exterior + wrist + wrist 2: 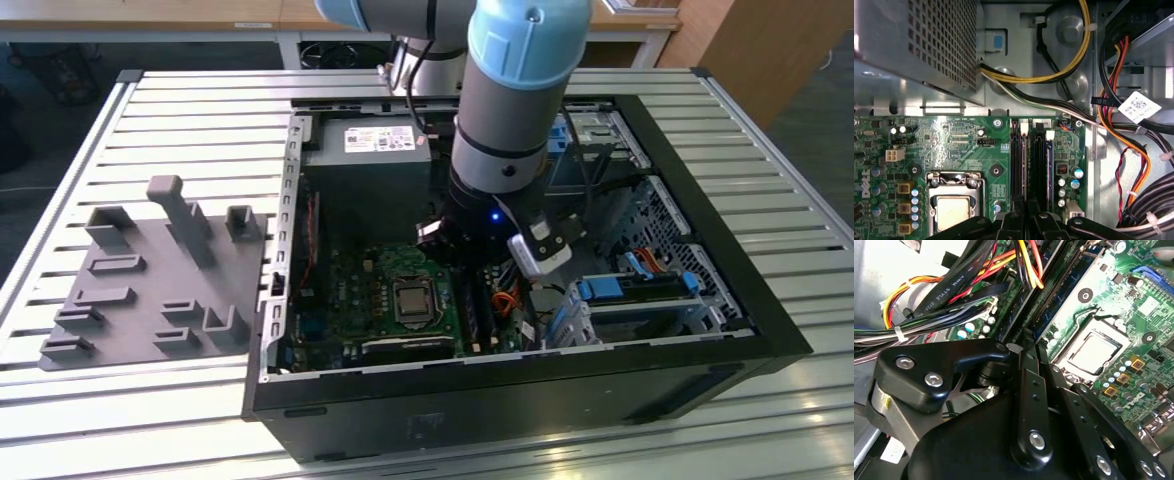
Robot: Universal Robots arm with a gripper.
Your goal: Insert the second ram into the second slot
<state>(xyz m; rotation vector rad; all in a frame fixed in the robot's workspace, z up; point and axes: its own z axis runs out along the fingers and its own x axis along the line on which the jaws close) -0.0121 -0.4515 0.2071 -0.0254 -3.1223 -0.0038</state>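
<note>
Cables crowd beside the gripper over the memory slots.

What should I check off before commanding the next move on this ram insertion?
1. Gripper lined up with the memory slots: ok, it sits at their near end in the first wrist view.
2. Second ram held in the gripper: cannot tell.
3. Blue stick stands in the outer slot; whether it is fully seated: cannot tell.
4. Slot latches open: cannot tell.
5. Cables clear of the slots: cannot tell, they pass close by the far end.
6. Processor socket clear of the gripper: ok, it lies apart to one side.
</note>
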